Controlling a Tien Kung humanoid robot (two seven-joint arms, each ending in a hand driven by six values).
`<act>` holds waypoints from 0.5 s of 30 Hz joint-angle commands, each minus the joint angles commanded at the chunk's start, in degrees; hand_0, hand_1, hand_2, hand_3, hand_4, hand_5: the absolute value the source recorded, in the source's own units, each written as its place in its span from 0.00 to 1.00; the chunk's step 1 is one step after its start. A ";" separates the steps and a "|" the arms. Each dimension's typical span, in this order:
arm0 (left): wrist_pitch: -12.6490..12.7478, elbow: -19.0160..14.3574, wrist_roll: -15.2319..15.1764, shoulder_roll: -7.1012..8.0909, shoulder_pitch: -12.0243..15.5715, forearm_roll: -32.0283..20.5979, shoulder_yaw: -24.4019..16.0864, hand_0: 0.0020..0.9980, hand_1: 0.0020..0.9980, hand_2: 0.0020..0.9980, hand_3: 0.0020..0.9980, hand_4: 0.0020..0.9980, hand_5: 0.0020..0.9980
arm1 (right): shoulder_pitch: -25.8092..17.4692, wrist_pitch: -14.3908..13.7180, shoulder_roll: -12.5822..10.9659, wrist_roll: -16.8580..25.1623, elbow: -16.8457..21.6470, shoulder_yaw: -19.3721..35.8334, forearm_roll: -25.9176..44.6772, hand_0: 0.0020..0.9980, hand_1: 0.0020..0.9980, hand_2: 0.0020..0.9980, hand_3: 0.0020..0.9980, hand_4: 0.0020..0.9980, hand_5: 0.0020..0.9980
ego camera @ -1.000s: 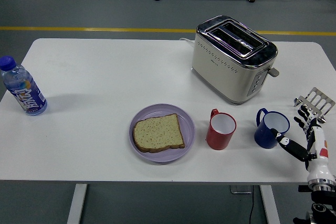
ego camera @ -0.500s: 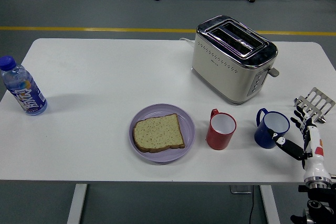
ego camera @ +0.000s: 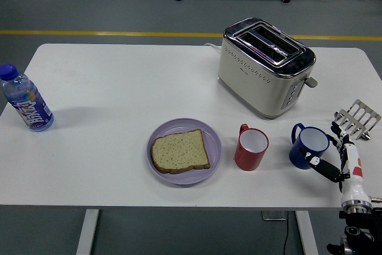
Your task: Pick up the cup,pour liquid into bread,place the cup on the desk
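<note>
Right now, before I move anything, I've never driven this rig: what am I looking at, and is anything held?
This single view comes from a camera high on the robot, looking down over the white table. The robot's black-and-white right hand comes in at the lower right, fingers spread around the dark blue enamel mug, not yet gripping it. The left arm is out of view. Also on the table: a red mug, a bread slice on a lilac plate, a cream toaster, a metal rack and a blue-capped water bottle. Nothing is held.

Glossy chrome-topped cream metal toaster [ego camera: 265,66], matt white table [ego camera: 119,82], clear plastic bottle [ego camera: 26,105], enamel-looking blue cup [ego camera: 308,147]
</note>
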 joint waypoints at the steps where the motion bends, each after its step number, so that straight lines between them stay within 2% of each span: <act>1: 0.00 0.00 0.00 0.00 0.00 0.01 -0.01 0.68 0.68 0.70 0.54 0.25 1.00 | 0.06 -0.01 0.04 0.03 -0.11 -0.11 0.07 0.95 0.85 0.93 0.95 1.00 0.11; 15: 0.06 0.02 0.29 -0.03 -0.07 0.53 -0.38 0.68 0.68 0.70 0.54 0.25 1.00 | 2.30 -1.11 1.33 0.35 -3.19 -1.64 0.30 0.95 0.85 0.93 0.95 1.00 0.11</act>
